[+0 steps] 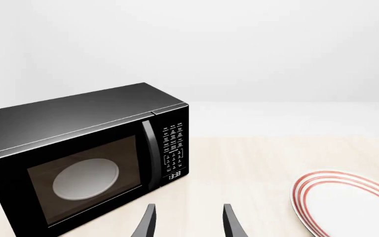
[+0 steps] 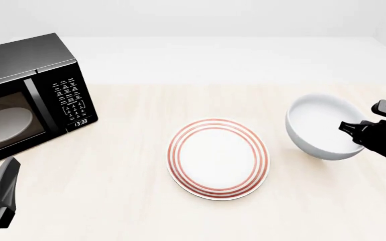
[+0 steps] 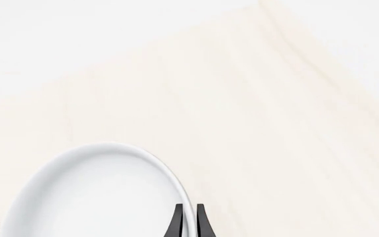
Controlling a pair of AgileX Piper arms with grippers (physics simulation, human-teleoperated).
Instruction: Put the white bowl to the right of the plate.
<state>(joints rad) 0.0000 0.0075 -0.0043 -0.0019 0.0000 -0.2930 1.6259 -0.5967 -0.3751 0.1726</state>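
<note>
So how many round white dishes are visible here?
3: the plate mid-table, the white bowl to its right, pinched by the right gripper, and a pale dish inside the microwave.

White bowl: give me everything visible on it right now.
The white bowl is plain, glossy, round and deep with a thick rim, ceramic by its look and empty. It sits tilted, its opening tipped toward the plate, which lies to its left in the front view with a gap between them. The right gripper is shut on its rim at the side away from the plate, one finger inside the wall and one outside. Whether its base rests on the table cannot be told.
</note>
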